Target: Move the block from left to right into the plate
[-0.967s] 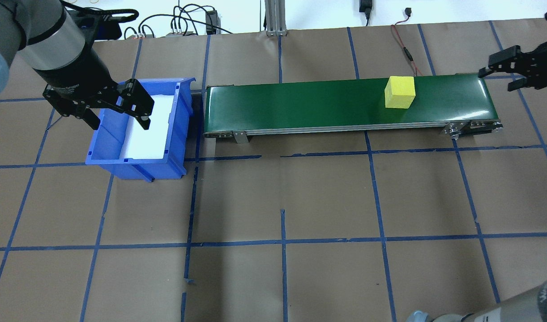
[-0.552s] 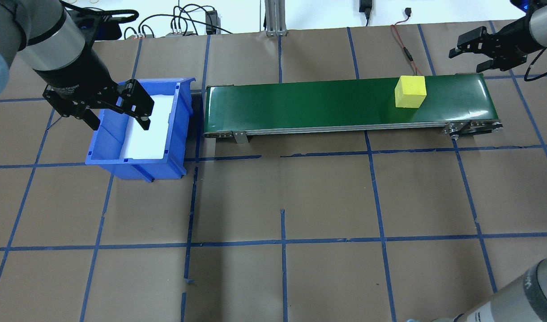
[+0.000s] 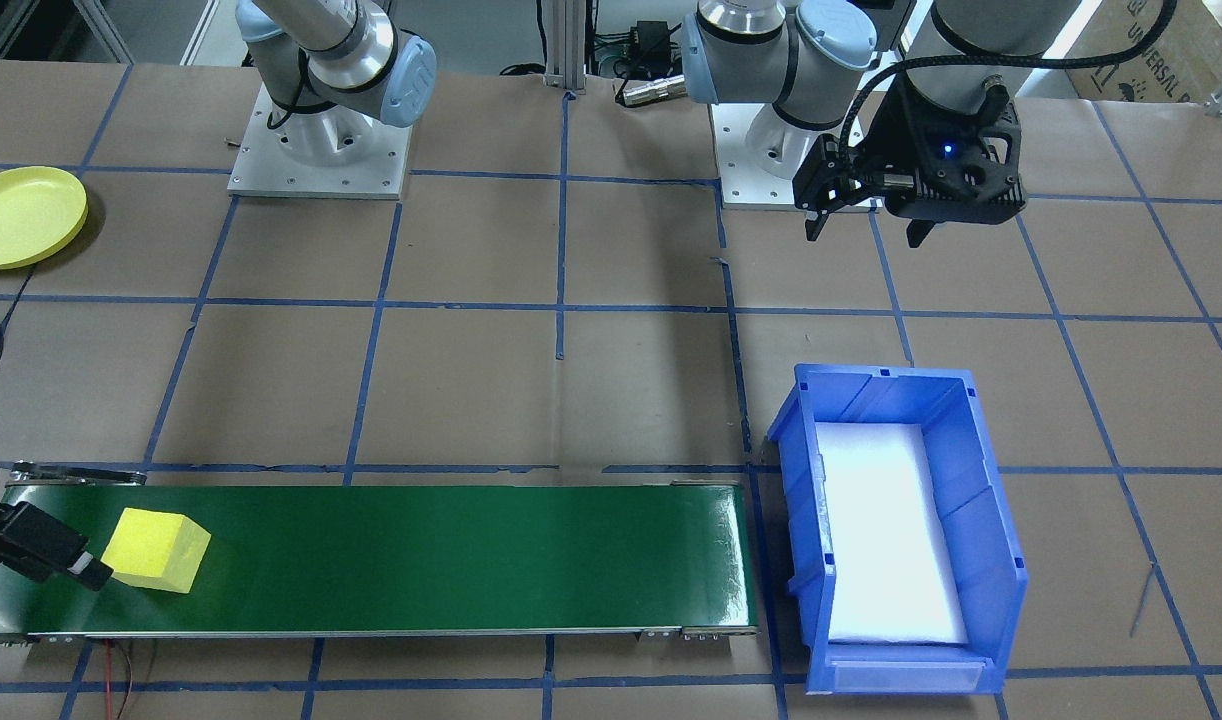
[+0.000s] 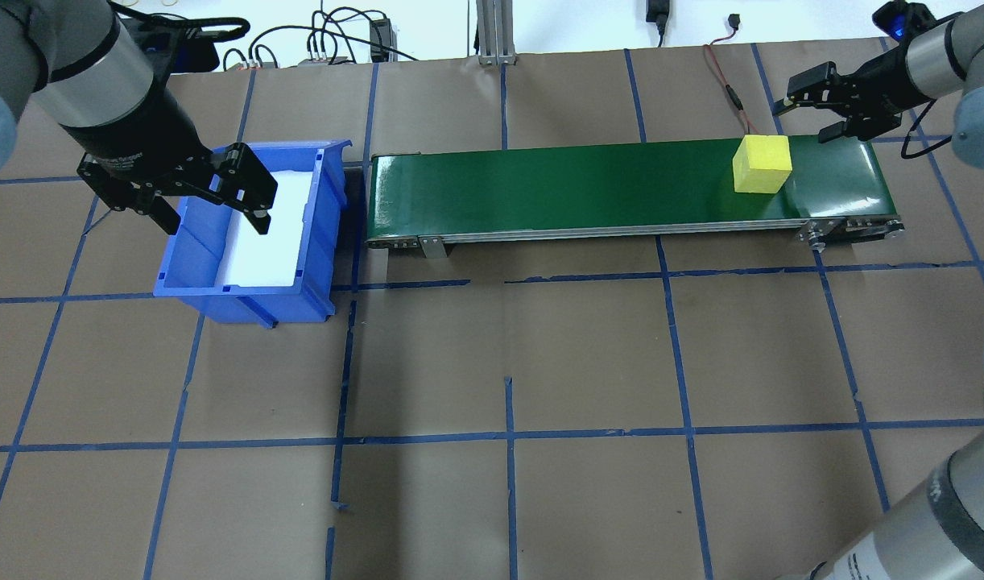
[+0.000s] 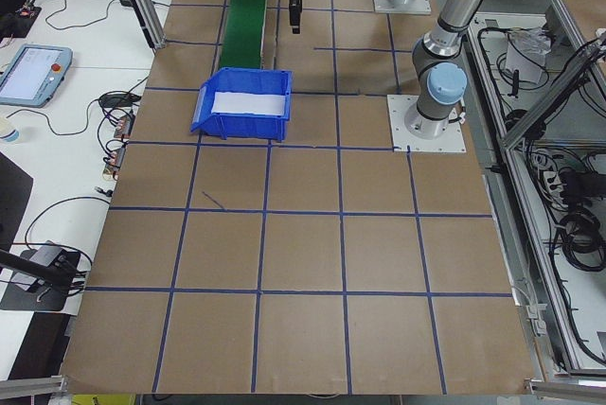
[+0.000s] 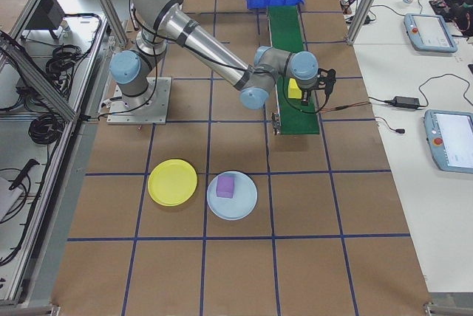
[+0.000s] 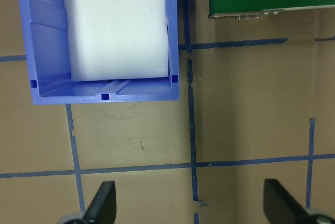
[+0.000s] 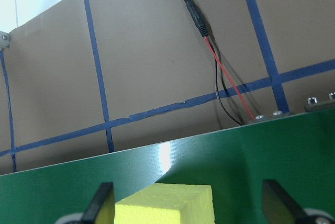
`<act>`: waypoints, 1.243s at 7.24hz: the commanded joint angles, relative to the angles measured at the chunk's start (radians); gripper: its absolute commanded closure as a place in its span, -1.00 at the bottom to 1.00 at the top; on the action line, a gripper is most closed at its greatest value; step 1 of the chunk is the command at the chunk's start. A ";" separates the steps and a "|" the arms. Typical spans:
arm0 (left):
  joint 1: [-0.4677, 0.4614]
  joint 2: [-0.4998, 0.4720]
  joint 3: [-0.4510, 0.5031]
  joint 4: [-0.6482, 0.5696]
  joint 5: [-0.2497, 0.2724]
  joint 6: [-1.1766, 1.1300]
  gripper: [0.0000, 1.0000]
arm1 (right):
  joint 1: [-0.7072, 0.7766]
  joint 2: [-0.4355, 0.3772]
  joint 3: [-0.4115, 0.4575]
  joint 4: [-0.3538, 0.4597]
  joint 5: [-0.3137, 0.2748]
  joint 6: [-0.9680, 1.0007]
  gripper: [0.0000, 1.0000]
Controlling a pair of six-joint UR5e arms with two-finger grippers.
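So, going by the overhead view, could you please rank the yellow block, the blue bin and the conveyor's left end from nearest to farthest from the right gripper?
1. Yellow block: on the belt's right end, just below the right gripper.
2. Conveyor's left end: mid-table.
3. Blue bin: far left, beyond the belt.

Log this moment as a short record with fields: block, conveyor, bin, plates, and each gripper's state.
block: yellow block resting on the conveyor, near its end on the robot's right
conveyor: green belt, nothing else on it
bin: blue bin at the belt's other end, holding only a white liner
plates: yellow plate empty; pale blue plate holds a purple block
left gripper: open, above the bare table on the robot's side of the bin, holding nothing
right gripper: open, close to the yellow block at the belt's end, not gripping it
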 commanded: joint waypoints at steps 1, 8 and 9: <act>0.000 0.000 0.000 0.000 0.000 0.000 -1.00 | 0.005 0.003 0.011 -0.002 0.000 -0.005 -1.00; 0.000 0.000 0.000 -0.002 0.002 0.000 -1.00 | 0.010 -0.012 0.076 -0.057 -0.323 -0.188 0.17; 0.000 0.000 0.000 -0.002 0.002 0.000 -1.00 | -0.037 -0.052 0.082 -0.053 -0.478 -0.375 0.17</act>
